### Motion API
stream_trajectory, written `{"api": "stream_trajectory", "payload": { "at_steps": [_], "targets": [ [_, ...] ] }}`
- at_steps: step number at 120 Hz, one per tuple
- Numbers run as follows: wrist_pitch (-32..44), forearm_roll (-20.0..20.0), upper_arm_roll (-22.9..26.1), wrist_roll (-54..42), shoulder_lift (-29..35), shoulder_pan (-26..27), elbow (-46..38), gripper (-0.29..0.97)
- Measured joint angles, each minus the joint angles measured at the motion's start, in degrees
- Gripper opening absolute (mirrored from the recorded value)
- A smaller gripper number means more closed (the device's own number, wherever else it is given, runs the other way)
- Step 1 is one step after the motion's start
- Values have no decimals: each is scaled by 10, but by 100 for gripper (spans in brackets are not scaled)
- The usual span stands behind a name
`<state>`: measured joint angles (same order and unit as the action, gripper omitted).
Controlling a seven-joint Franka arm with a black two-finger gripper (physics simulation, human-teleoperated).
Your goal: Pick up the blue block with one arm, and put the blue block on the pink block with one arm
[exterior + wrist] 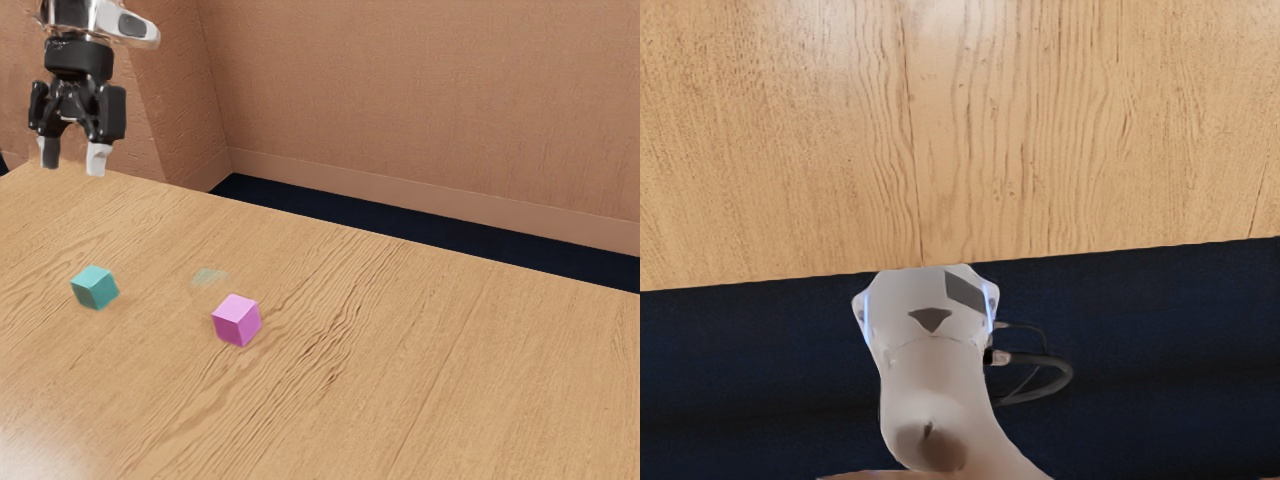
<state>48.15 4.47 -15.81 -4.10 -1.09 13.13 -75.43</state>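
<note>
1. We are holding our hand (72, 155) high over the table (420, 390), well apart from the pink block (237, 319) and toward the exterior view's left of it.
2. Our fingers are standing apart, gripping nothing and touching neither block.
3. The blue block (95, 287), which is showing more teal than blue, is resting on the table toward the exterior view's left of the pink block, near it but not touching.
4. The pink block is sitting on the wood with its top face bare.
5. A faint bluish smudge (208, 277) is showing on the table just beside the pink block, toward the blue block; we cannot tell what it is.
6. In the wrist view we are recording wood grain, the table edge, dark blue floor (740, 380) and a white part of our arm (930, 380) with a black cable (1040, 375) beside it.
</note>
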Motion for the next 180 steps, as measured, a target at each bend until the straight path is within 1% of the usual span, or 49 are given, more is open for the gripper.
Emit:
{"api": "stream_trajectory", "payload": {
  "at_steps": [8,14,17,24,27,30,33,36,45,55,62,75,86,113,119,134,145,157,180],
  "targets": [
    [92,6,-15,-7,2,-4,-25,66],
    [143,7,-27,-12,-5,-8,-34,66],
    [165,6,-31,-15,-3,-12,-51,66],
    [249,-11,-30,-22,63,-21,-200,66],
    [296,-20,-28,-27,92,-51,-273,65],
    [343,-28,-26,-34,111,-104,-329,65],
    [388,-34,-25,-40,123,-150,-370,65],
    [430,-39,-24,-48,130,-181,-400,65],
    [535,-56,-20,-71,144,-221,-453,65],
    [644,-71,30,-102,151,-296,-516,64],
    [711,-77,46,-124,145,-322,-550,64],
    [802,-82,52,-167,121,-342,-571,64],
    [871,-83,53,-202,81,-356,-575,63],
    [1008,-76,58,-273,-10,-382,-571,62],
    [1030,-61,64,-287,-26,-389,-570,62],
    [1067,12,80,-327,-58,-386,-561,61],
    [1088,46,86,-352,-73,-384,-557,61],
    [1103,67,87,-375,-87,-392,-550,61],
    [1124,88,94,-411,-125,-396,-524,60]
  ]
}}
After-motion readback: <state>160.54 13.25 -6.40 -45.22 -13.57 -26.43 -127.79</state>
